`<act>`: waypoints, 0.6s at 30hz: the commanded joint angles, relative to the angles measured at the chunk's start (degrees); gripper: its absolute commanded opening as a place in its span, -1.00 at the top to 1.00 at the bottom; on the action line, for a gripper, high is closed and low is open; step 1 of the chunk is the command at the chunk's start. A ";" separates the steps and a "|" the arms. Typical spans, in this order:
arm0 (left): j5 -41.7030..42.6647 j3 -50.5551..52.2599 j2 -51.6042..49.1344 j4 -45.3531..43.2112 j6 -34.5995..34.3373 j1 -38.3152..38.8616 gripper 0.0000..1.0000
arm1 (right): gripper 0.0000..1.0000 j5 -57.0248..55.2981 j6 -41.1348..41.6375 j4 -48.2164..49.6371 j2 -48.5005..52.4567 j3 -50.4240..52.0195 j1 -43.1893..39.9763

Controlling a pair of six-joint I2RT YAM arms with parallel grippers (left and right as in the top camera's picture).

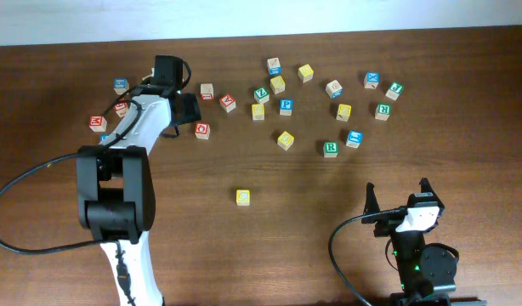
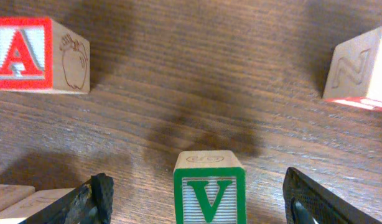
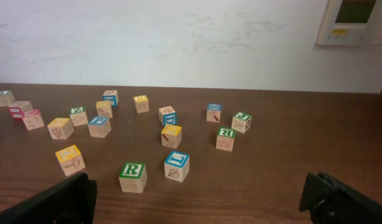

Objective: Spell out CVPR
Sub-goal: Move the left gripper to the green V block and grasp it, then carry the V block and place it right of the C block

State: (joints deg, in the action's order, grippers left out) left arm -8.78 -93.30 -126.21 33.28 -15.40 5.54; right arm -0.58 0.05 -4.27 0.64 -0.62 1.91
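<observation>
A: ok where's the green-framed wooden V block (image 2: 209, 196) right now?
B: sitting on the dark brown wooden table (image 2: 197, 81), right between the black fingers (image 2: 91, 202) of the left gripper (image 2: 196, 190). jaws are spread wide with a gap on both sides, so it's not pinching anything. the red-framed wooden A block (image 2: 29, 55) is off to the upper left in that wrist view, well apart
A: and from overhead?
B: can't pick the V out there for sure tbh. 1 yellow wooden block (image 1: 243, 197) stands alone mid-table, letter too small to read. the blue wooden P block (image 1: 286, 106) and green wooden R block (image 1: 331, 149) are up in the scattered bunch, not touching each other
A: right gripper (image 1: 397, 189)?
B: parked at the near right of the table, fingers apart, nothing in between, well away from every block
</observation>
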 commanded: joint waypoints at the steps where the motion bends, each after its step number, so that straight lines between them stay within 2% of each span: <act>1: 0.46 1.33 -0.46 -0.33 0.31 0.02 -0.21 | -0.97 -0.11 0.17 -0.42 -0.33 0.31 0.26; 9: 2.84 1.33 -0.70 -3.37 0.28 0.02 -0.10 | -0.97 -0.11 0.17 -0.42 -0.33 0.31 0.26; 13: 2.78 1.33 -4.20 -3.58 0.31 0.02 0.07 | -0.97 -0.11 0.17 -0.42 -0.33 0.31 0.26; 15: 2.75 1.31 -4.17 -4.15 0.31 -0.09 0.06 | -0.97 -0.11 0.17 -0.42 -0.33 0.31 0.26; 18: 2.78 1.01 -4.17 -4.09 0.31 -0.09 0.21 | -0.97 -0.11 0.17 -0.42 -0.33 0.31 0.26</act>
State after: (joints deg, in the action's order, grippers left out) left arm -6.61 -92.44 -128.16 29.06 -15.38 5.61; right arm -0.58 0.05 -4.25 0.64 -0.62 1.91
